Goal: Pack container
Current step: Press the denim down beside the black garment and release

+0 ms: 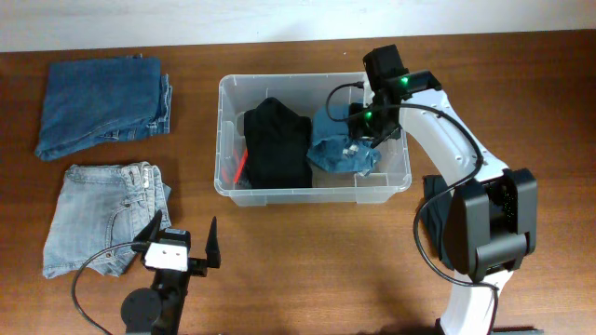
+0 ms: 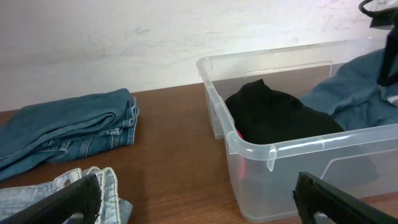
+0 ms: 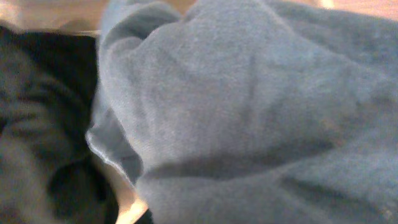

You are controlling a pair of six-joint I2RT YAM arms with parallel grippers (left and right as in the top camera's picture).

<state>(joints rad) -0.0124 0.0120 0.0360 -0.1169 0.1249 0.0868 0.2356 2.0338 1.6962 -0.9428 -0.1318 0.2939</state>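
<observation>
Blue garment [image 3: 249, 112] hides right tool [image 1: 358, 140] in container [image 1: 307, 78], grip indiscernible; left tool [image 1: 184, 231] spread wide near jeans [image 1: 98, 219]

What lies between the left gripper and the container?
Only bare wooden table, as the overhead view shows; the left gripper, jaws open, sits short of the container.

The container [image 1: 289, 78] stands on the tabletop [image 1: 307, 270], around the middle and toward the back. Two garments lie in it side by side and touching: the left garment [image 1: 277, 140] and the right garment [image 1: 337, 156]. The right arm [image 1: 452, 130] reaches over the container's right rim, down onto the right garment. Left of the container, jeans [image 1: 98, 104] lie at the back, with shorts [image 1: 98, 219] before them. The left fingers [image 1: 213, 247] sit just right of the shorts, before the container.
</observation>
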